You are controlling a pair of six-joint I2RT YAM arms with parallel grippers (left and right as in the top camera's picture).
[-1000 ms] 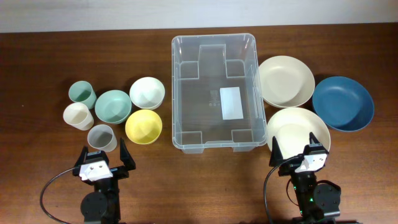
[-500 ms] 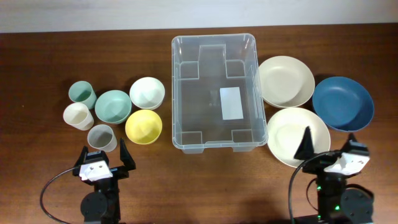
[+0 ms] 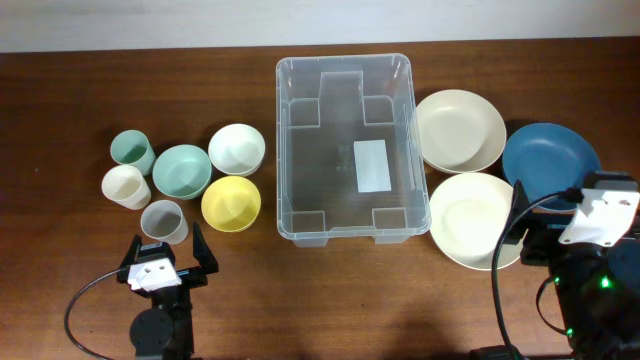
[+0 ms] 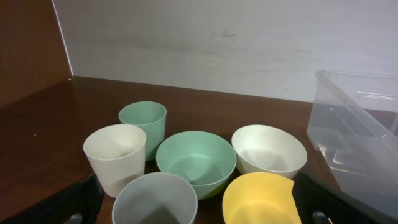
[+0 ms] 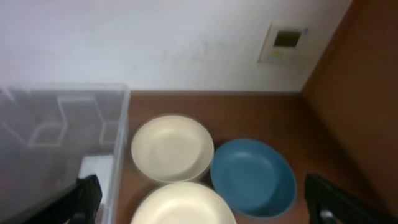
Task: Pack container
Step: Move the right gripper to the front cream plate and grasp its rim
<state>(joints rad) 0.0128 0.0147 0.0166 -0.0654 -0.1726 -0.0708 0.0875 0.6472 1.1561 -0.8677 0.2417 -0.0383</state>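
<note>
The clear container [image 3: 330, 150] sits empty in the centre of the overhead frame, open side up, where either arm can reach it. The dishes seem sorted by side. Cups and bowls, among them the yellow bowl [image 3: 231, 203] and grey cup [image 3: 163, 221], cluster at middle left. Two cream plates and a blue plate [image 3: 551, 166] lie at middle right, probably so each arm serves its own group. The left gripper [image 3: 168, 248] rests at lower left just below the grey cup, fingers spread and holding nothing. The right gripper [image 5: 204, 190], also spread wide and empty, hangs at lower right over the edge of the blue plate, which looks like its likely first pick. Nothing is packed yet.
</note>
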